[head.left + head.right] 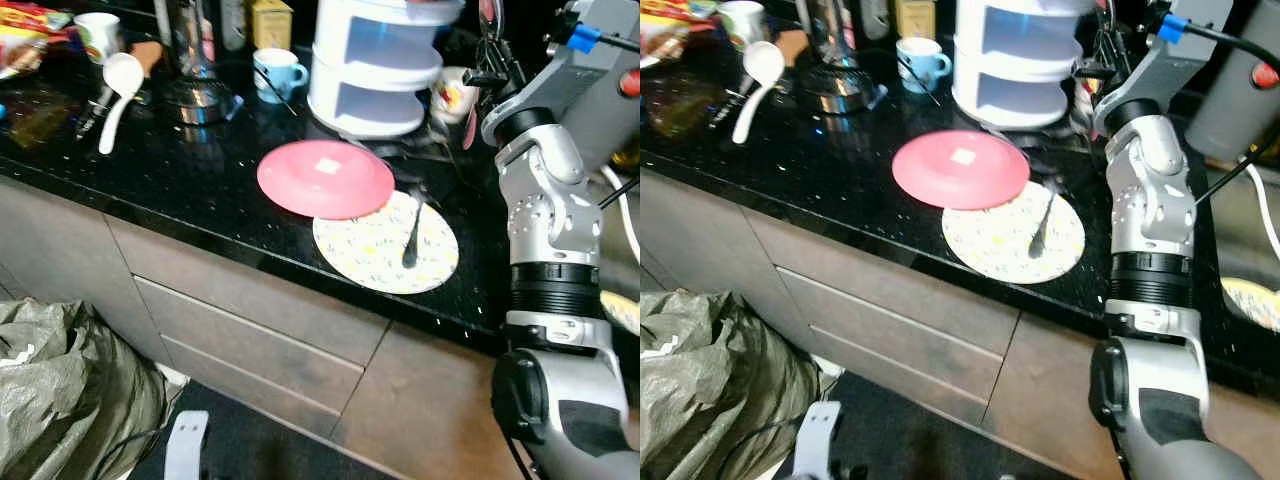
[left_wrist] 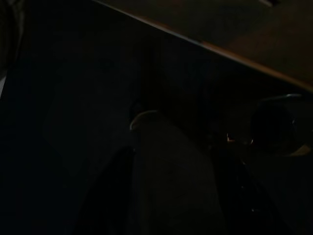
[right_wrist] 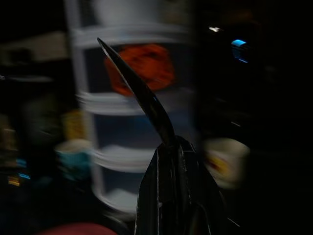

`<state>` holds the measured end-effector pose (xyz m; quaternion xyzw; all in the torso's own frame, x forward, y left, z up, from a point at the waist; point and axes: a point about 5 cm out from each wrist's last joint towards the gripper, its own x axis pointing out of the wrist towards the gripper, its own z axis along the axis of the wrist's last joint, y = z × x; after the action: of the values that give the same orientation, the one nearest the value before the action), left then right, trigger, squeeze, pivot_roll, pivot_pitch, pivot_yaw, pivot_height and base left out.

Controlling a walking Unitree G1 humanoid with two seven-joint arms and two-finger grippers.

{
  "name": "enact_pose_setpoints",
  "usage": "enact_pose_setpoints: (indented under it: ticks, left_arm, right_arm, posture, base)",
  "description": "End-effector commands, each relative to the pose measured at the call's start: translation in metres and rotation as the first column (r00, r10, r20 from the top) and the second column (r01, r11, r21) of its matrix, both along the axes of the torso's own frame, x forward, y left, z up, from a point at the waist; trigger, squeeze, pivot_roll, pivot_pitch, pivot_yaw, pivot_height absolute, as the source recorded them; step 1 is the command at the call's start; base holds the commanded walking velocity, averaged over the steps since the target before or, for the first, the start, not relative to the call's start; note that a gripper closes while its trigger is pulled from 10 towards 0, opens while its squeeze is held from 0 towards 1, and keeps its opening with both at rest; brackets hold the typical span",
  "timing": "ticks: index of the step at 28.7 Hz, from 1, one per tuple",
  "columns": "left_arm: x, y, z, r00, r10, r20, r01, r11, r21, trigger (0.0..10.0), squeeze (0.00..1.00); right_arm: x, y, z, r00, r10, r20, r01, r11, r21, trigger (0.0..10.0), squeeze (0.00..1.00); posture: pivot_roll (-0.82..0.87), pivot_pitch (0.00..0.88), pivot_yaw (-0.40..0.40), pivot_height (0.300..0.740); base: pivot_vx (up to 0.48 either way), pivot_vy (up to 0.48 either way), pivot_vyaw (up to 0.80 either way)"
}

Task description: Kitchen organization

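A pink plate (image 1: 325, 177) lies upside down on the black counter (image 1: 180, 180), overlapping a white patterned plate (image 1: 372, 255) at the front edge. Across the patterned plate lies a black spoon (image 1: 412, 240). Behind them stands a white tiered rack (image 1: 375, 70). My right gripper (image 1: 492, 55) is raised just right of the rack, above a printed white mug (image 1: 452, 97). In the right wrist view its fingers (image 3: 171, 196) are shut on a thin, dark, curved utensil (image 3: 139, 90) that points at the rack; what it is stays unclear. My left arm hangs idle in the dark.
A blue mug (image 1: 278, 72), a metal pot (image 1: 200, 95), a white ladle (image 1: 118, 85) and a white cup (image 1: 98, 35) crowd the back left of the counter. Grey drawers (image 1: 250, 320) run below. A green bag (image 1: 70, 390) sits on the floor at the left.
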<state>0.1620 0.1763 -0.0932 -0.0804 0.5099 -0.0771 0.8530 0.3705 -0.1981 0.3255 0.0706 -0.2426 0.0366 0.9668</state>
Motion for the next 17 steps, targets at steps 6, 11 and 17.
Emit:
enact_pose_setpoints:
  ticks: [6,11,17]
  left_arm:
    - [-0.006,0.001,-0.003,0.998,-0.052,-0.022,0.053,0.998,0.042,10.0,0.00]
    - [-0.011,0.007,-0.004,0.999,-0.042,-0.031,0.044,0.997,0.069,10.0,0.00]
    - [-0.011,0.011,-0.004,0.999,-0.037,-0.021,0.039,0.995,0.094,10.0,0.00]
  right_arm:
    - [-0.003,-0.007,-0.006,1.000,-0.019,-0.012,0.019,1.000,0.011,10.0,0.00]
    - [-0.004,-0.004,-0.008,1.000,-0.011,-0.015,0.011,1.000,0.006,10.0,0.00]
    - [-0.005,0.000,-0.010,1.000,0.003,-0.012,-0.003,1.000,0.007,10.0,0.00]
  posture:
    - [-0.02,0.041,-0.028,0.740]
    - [-0.02,0.037,-0.025,0.740]
    - [-0.01,0.042,-0.024,0.740]
  base:
    - [0.000,0.000,-0.70]
    - [0.000,0.000,-0.71]
    - [0.000,0.000,-0.34]
